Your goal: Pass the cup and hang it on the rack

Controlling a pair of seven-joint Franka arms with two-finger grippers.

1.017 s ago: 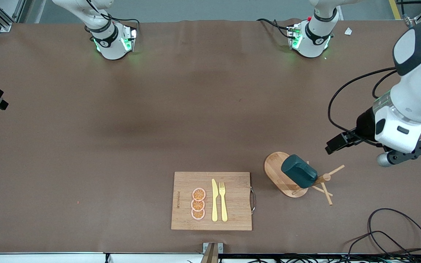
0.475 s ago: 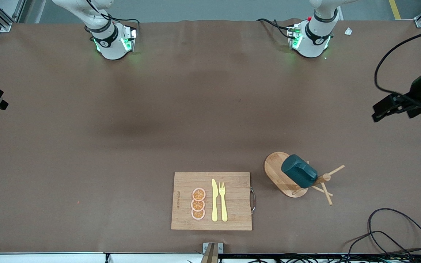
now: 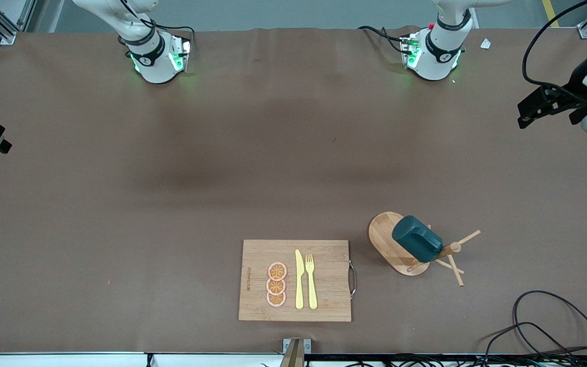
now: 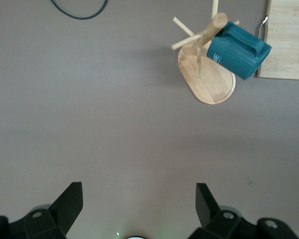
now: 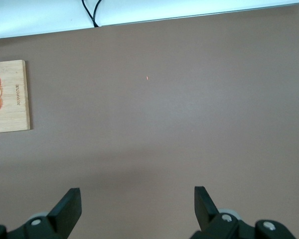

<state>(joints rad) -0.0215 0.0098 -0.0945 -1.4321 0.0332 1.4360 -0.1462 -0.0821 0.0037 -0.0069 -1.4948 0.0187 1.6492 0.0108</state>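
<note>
left gripper (image 4: 137, 209) hangs with fingers spread wide and empty, high over the bare table at the left arm's end, well apart from the rack (image 3: 399, 243). right gripper (image 5: 134, 209) is likewise spread and empty over bare table; that arm waits. cup (image 3: 417, 238) hangs on a peg, tilted over the oval base, so the hanging looks done. board (image 3: 295, 280) lies beside the rack.

The brown table (image 3: 171, 204) carries the rack (image 3: 398, 250), standing on its oval base toward the left arm's end; just beside it lies a bamboo cutting board (image 3: 295, 280), near the front edge; a black cable (image 3: 553, 321) loops near the corner nearest the camera at the left arm's end.
</note>
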